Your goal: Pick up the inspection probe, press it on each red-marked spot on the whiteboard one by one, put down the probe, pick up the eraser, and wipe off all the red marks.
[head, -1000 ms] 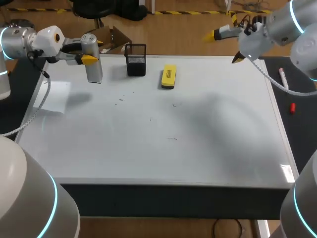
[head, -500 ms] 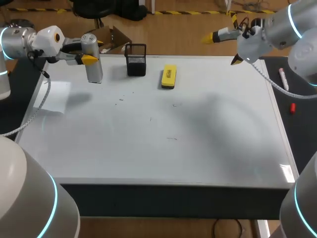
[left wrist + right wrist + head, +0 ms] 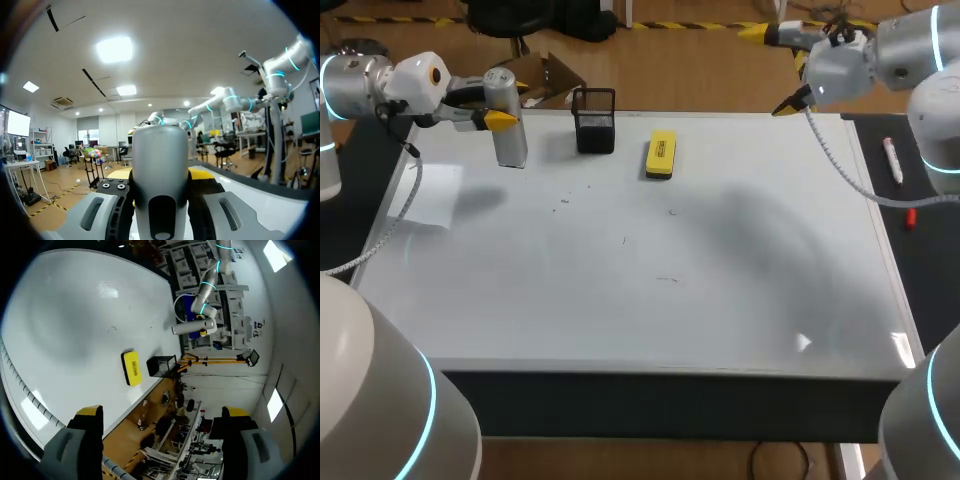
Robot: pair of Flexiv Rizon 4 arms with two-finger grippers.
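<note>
- Over the last second our right gripper [image 3: 772,68] has swung back from the whiteboard [image 3: 650,300], ending farther from the black mesh holder [image 3: 594,122] and beyond the board's far edge.
- Its fingers stand wide apart with nothing between them.
- Our left arm has not moved. The left gripper [image 3: 500,108] stays clamped on the inspection probe [image 3: 510,140] from both sides, just beside the holder on our left-arm side.
- The yellow eraser [image 3: 660,156] lies flat where it was, just beside the holder on the other side, and nothing touches it.
- We judge that the right arm is only getting out of the way, so the eraser step has not begun.
- We can make out no red marks on the board, only a few faint dark specks nearer us than the holder. Which spots remain to press we cannot tell.
- The probe is a plain silver-grey cylinder with a rounded top, held upright. In the left wrist view a dark slot shows low on its body.
- Its lower end is well above the board's surface and does not touch it.
</note>
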